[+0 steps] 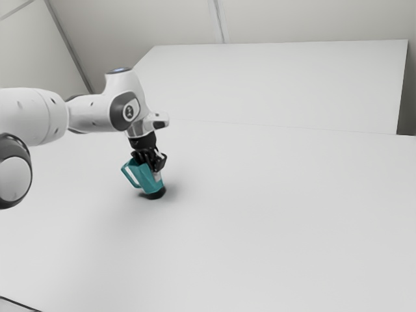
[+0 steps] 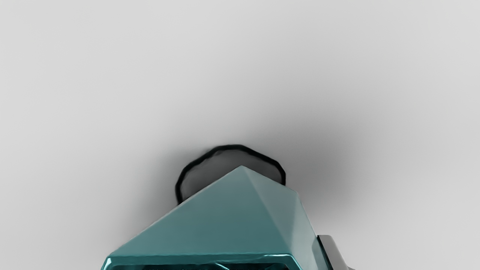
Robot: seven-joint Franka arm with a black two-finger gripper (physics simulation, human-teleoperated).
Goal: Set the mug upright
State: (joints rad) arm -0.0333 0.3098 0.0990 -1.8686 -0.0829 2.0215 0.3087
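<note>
The teal mug (image 1: 148, 179) is tilted in the exterior view, its handle toward that view's left and its lower end just over a dark round patch on the table. My gripper (image 1: 156, 170) reaches down to the mug's upper part and is shut on it. In the wrist view the mug (image 2: 210, 228) shows faceted teal walls and part of its rim. There my gripper (image 2: 240, 260) has one finger (image 2: 331, 249) against the mug's side; the mug hides the other finger.
A dark-edged round shape (image 2: 225, 161) lies beyond the mug's lower end; whether it is the mug's base or a separate thing, I cannot tell. The pale table (image 1: 273, 214) spreads around the mug, with a white panel (image 1: 279, 84) behind.
</note>
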